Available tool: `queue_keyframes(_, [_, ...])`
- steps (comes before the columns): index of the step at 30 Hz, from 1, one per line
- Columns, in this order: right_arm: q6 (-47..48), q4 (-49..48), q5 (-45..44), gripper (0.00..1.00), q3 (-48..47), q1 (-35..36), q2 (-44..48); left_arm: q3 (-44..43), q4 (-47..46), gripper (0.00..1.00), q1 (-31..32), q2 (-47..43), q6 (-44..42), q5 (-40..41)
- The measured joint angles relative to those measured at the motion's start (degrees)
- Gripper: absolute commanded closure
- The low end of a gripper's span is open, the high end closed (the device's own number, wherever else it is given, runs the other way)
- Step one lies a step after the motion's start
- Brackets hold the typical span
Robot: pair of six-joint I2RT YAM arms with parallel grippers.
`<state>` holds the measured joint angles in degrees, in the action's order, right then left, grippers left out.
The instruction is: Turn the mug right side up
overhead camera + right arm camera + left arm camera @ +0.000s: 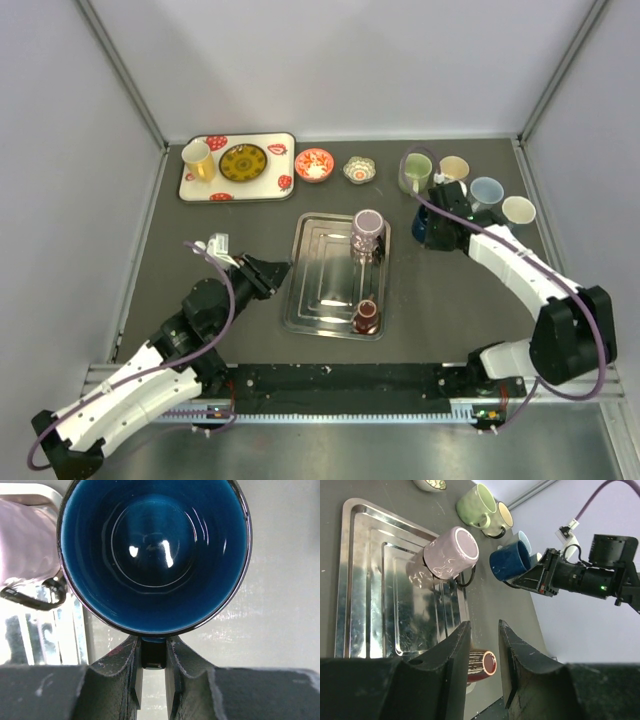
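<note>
My right gripper (pixel 436 226) is shut on the handle of a dark blue mug (pixel 421 229), just right of the steel tray (pixel 310 290). In the right wrist view the mug (pixel 155 555) has its mouth open toward the camera, and the handle (pixel 153 652) is pinched between the fingers. It also shows in the left wrist view (pixel 510 562). A pink mug (pixel 367 232) stands mouth down on the tray's far right corner. My left gripper (pixel 280 272) is open and empty at the tray's left edge.
A small dark red cup (pixel 366 317) stands at the tray's near right corner. Green, cream, light blue and white mugs (pixel 417 170) stand behind the right gripper. A patterned tray (pixel 275 147) with a yellow mug and a plate, and two small bowls (pixel 314 164), sit at the back.
</note>
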<state>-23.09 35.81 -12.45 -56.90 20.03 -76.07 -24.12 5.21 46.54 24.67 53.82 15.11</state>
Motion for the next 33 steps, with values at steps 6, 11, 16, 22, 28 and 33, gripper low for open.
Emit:
queue_keyframes(6, [0.0, -1.9, -0.8, 1.0, 0.0, -1.4, -6.7, 0.0, 1.6, 0.65, 0.0, 0.9, 0.0, -0.1])
queue_keyframes(11, [-0.1, -3.2, -0.9, 1.0, -0.1, -3.4, -10.3, 0.0, 2.4, 0.63, 0.0, 1.7, 0.0, -0.8])
queue_keyframes(16, [-0.1, -3.9, -1.5, 1.0, -1.5, -4.5, -12.3, 0.0, 2.4, 0.61, 0.0, 3.1, 0.0, -1.5])
queue_keyframes(22, [-0.1, -4.7, -1.9, 0.77, -3.0, -4.6, -14.3, 0.0, 2.4, 0.49, 0.0, 7.1, 0.0, -3.0])
queue_keyframes(28, [-1.1, -5.0, -1.4, 0.57, -3.1, -4.6, -13.5, -0.3, 2.6, 0.34, 0.0, 12.2, -0.1, -4.6])
queue_keyframes(33, [-2.2, -4.7, -0.3, 0.51, -3.1, -3.6, -7.5, -3.6, 3.1, 0.33, 0.0, 19.1, -1.1, -6.9])
